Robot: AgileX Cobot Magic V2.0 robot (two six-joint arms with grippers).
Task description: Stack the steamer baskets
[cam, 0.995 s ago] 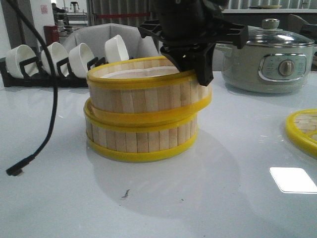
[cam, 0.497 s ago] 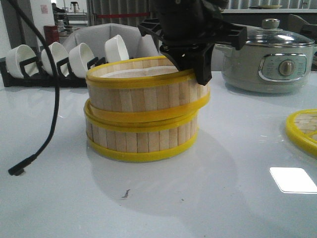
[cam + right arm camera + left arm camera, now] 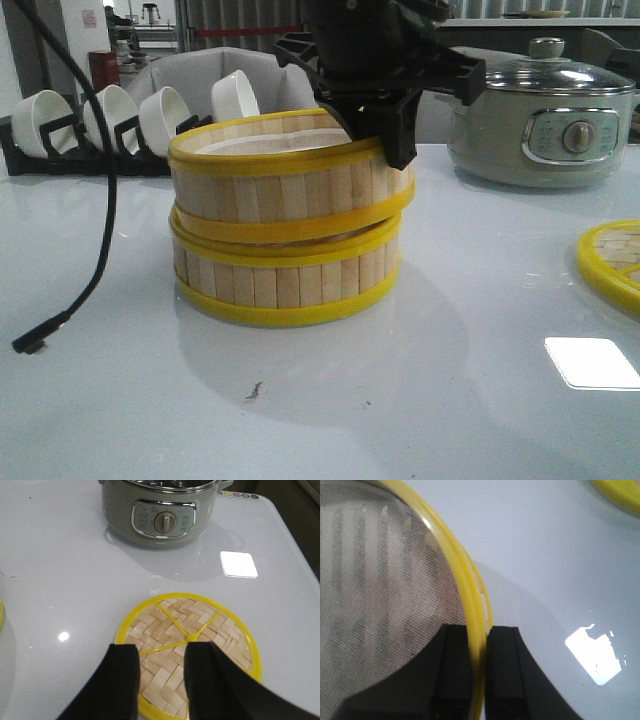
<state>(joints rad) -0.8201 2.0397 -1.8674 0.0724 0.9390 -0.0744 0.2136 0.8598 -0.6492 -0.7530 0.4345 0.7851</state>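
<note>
The glossy white desk [image 3: 480, 300] reflected a ceiling light. The left end effector [image 3: 479, 675] pinched the upper steamer basket's [image 3: 285, 180] rim; the right end effector [image 3: 161, 680] hovered narrowly parted above the woven lid [image 3: 220, 630].

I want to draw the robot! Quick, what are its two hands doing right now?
Left gripper: closed on the wall of the top steamer basket.
Right gripper: open, holding nothing, above the woven lid.

I see my right gripper [image 3: 161, 680] over a flat woven lid [image 3: 191, 652] with a yellow rim, fingers apart, holding nothing. A grey pot [image 3: 160, 511] sits further off on the white table [image 3: 55, 580].
</note>
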